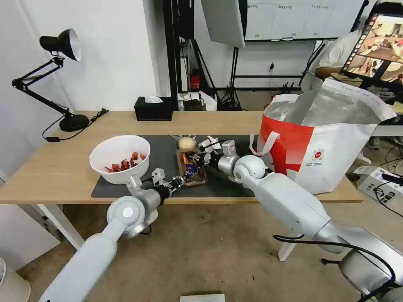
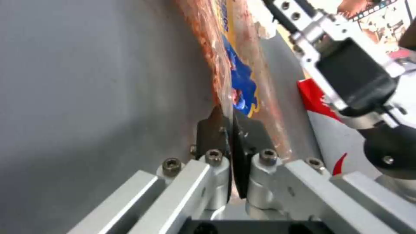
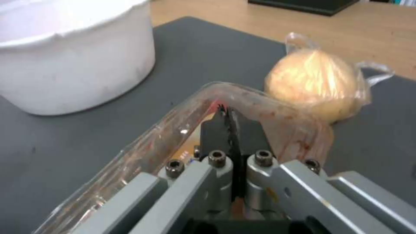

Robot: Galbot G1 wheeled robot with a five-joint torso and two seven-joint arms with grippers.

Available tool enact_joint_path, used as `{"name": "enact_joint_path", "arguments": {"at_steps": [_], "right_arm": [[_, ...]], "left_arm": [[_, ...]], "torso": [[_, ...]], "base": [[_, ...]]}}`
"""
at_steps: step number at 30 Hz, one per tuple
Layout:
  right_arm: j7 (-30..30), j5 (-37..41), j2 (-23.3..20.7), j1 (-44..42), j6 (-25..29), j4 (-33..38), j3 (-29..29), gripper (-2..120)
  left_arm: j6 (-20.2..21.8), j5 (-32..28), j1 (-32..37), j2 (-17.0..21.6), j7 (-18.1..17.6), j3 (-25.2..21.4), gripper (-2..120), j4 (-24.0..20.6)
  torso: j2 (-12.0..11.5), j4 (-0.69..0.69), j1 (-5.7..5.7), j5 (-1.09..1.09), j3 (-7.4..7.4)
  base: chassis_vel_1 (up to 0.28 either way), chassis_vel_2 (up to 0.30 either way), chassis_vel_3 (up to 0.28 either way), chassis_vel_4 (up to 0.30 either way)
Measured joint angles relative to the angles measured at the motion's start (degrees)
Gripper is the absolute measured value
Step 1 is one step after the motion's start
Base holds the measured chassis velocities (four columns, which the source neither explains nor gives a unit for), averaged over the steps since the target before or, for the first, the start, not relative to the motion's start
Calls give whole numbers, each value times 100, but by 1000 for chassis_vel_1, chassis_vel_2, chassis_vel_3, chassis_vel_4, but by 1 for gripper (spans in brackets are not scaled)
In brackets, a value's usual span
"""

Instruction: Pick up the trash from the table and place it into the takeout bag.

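The clear plastic clamshell tray (image 1: pixel 192 170), smeared with food scraps, lies on the dark mat (image 1: pixel 226 184) at the table's middle. My left gripper (image 1: pixel 181 181) is shut on its near-left rim (image 2: pixel 223 94), and my right gripper (image 1: pixel 197 158) is shut over its inside, near the far-left corner. The small knotted bag with a beige lump (image 1: pixel 187 143) (image 3: pixel 318 84) rests just behind the tray. A white bowl with red scraps (image 1: pixel 120 158) (image 3: pixel 73 55) stands on the mat to the left. The takeout bag (image 1: pixel 323 142), white with a red panel and foil lining, stands open at the right.
A black tissue box (image 1: pixel 153 108) sits at the table's back edge. A black desk lamp (image 1: pixel 63 84) occupies the far left corner. The light-wood table (image 1: pixel 50 167) has bare room at the front left. A screen on a stand (image 1: pixel 378 46) rises behind the bag.
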Motion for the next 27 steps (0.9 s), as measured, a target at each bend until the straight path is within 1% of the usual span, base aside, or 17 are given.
{"name": "enact_joint_path", "arguments": {"at_steps": [4,5,7,8,11,13,15,16,18,19,22,23,25,26,27], "right_arm": [[69,279,-170,-117,133,387,204,0],[69,279,-170,-117,133,387,204,0],[311,557,-358,-324,513,845,473,0],[311,557,-358,-324,513,845,473,0],[697,702,-598,-624,945,1340,747,0],[757,708,-651,-693,1022,1441,800,0],[982,704,-886,-1099,1207,1943,1094,2],[982,704,-886,-1099,1207,1943,1094,2],[1107,680,-1088,-1489,1249,2370,1370,12],[1107,680,-1088,-1489,1249,2370,1370,12],[1200,381,-1560,-2579,1279,3237,2054,28],[1200,381,-1560,-2579,1279,3237,2054,28],[1193,147,-1744,-3244,1285,3679,2496,38],[1193,147,-1744,-3244,1285,3679,2496,38],[1153,-25,-1812,-3661,1298,3911,2766,44]], "left_arm": [[-63,0,21,17,-2,-39,0,-113],[-63,0,21,17,-2,-39,0,-113],[-117,0,97,51,1,-133,0,-295],[-117,0,97,51,1,-133,0,-295],[-182,7,173,97,23,-234,0,-502],[-196,21,189,107,27,-254,0,-543],[-260,124,243,156,48,-336,0,-674],[-260,124,243,156,48,-336,0,-674],[-281,154,274,201,55,-416,0,-765],[-281,154,274,201,55,-416,0,-765],[-350,275,256,323,110,-537,0,-918],[-350,275,256,323,110,-537,0,-918],[-397,428,130,447,197,-546,0,-947],[-397,428,130,447,197,-546,0,-947],[-425,552,28,530,293,-526,0,-929]], "torso": [[0,0,0,0,0],[0,0,0,0,0],[0,0,0,0,0],[0,0,0,0,0],[0,0,0,1,-1],[0,0,-1,1,-1],[0,-1,0,1,-1],[0,-1,0,1,-1],[0,0,0,0,-1],[0,0,0,0,-1],[0,-1,-1,0,-1],[0,-1,-1,0,-1],[1,-1,-1,1,-1],[1,-1,-1,1,-1],[2,-1,-1,-1,-2]], "base": [[0,0,0,0],[0,0,0,0],[0,0,0,0],[0,0,0,0],[0,0,0,0],[0,0,0,0],[0,0,0,0],[0,0,0,0],[0,0,0,0],[0,0,0,0],[0,0,0,0],[0,0,0,0],[0,0,0,0],[0,0,0,0],[0,0,0,0]]}}
